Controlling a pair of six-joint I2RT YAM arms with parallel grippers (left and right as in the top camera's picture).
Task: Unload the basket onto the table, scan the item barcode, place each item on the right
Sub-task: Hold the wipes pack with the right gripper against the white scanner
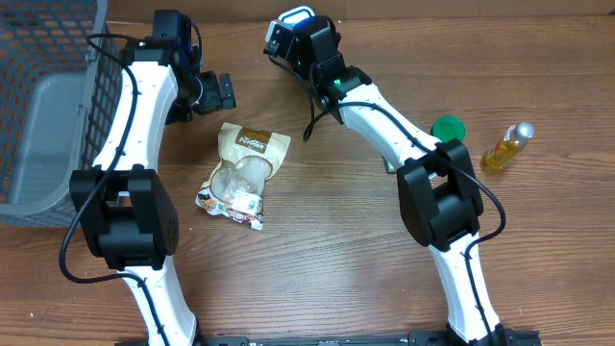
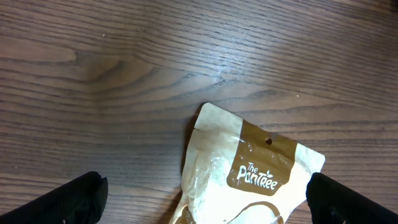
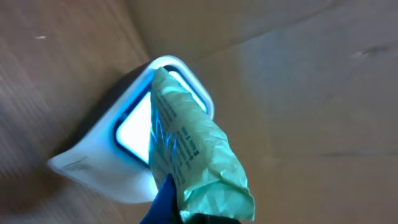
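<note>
Two arms, left arm (image 1: 135, 106) and right arm (image 1: 399, 135), mounted at the near edge of the table (image 1: 317, 279). Each has white tubular links, bulky black joint housings and a black cable looped alongside. A small green light (image 1: 338, 85) shows on the right arm far from that edge. The left gripper (image 1: 227, 93) has black fingers (image 2: 68, 202).

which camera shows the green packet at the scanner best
Right wrist: the green packet is close up, in front of the lit scanner. Overhead shows only the scanner, not the packet; left wrist misses it entirely.
</note>
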